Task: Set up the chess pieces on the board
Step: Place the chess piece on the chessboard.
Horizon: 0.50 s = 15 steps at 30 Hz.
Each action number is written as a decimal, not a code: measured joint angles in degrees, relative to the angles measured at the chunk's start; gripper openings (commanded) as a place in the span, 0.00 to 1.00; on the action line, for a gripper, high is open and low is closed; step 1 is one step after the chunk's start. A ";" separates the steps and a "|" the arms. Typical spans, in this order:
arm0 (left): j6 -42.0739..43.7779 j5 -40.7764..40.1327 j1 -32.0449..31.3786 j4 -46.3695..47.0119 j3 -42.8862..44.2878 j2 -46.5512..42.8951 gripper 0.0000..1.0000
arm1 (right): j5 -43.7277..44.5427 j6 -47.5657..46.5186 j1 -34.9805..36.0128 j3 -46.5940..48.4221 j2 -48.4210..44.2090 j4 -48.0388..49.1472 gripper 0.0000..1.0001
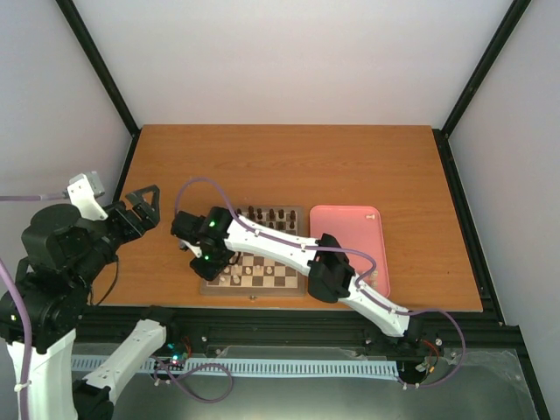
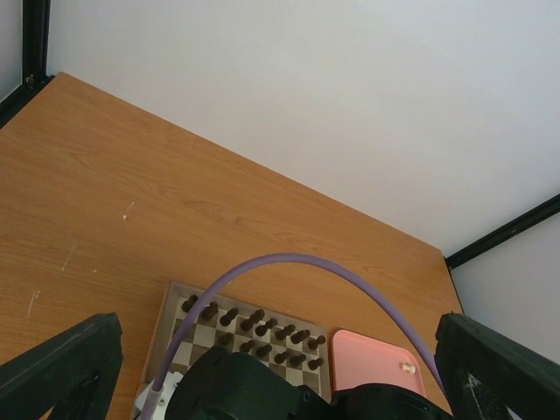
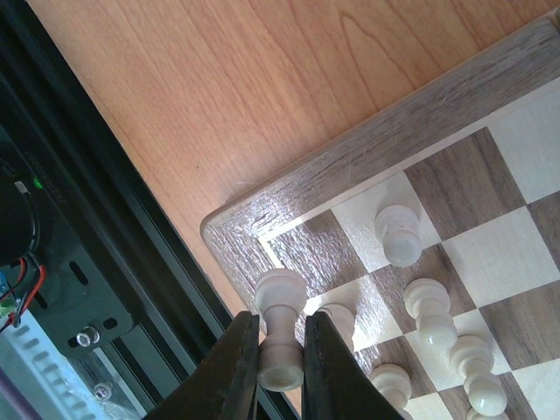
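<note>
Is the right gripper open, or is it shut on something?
Shut. In its wrist view, the right gripper has both fingers pressing the sides of one cream chess piece, near a corner of the board.

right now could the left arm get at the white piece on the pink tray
Probably not: the right arm lies across the board between the left claw and that piece on the tray.

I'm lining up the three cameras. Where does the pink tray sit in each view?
Top external: pink tray right of centre, just right of the board.
Left wrist: tray at the bottom edge, right of centre, beside the board.
Right wrist: not in view.
Shared landmark: the board's brown border, seen in all three.
</note>
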 measured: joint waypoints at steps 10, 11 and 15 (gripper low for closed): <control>0.02 -0.02 0.00 0.00 -0.92 0.00 1.00 | 1.14 -0.35 0.46 0.00 0.11 -1.07 0.11; 0.02 -0.02 0.00 0.00 -0.94 0.00 1.00 | 1.18 -0.37 0.48 0.00 0.26 -1.03 0.11; 0.02 -0.02 0.00 -0.02 -0.94 0.00 1.00 | 1.20 -0.35 0.48 0.00 1.22 -0.79 0.11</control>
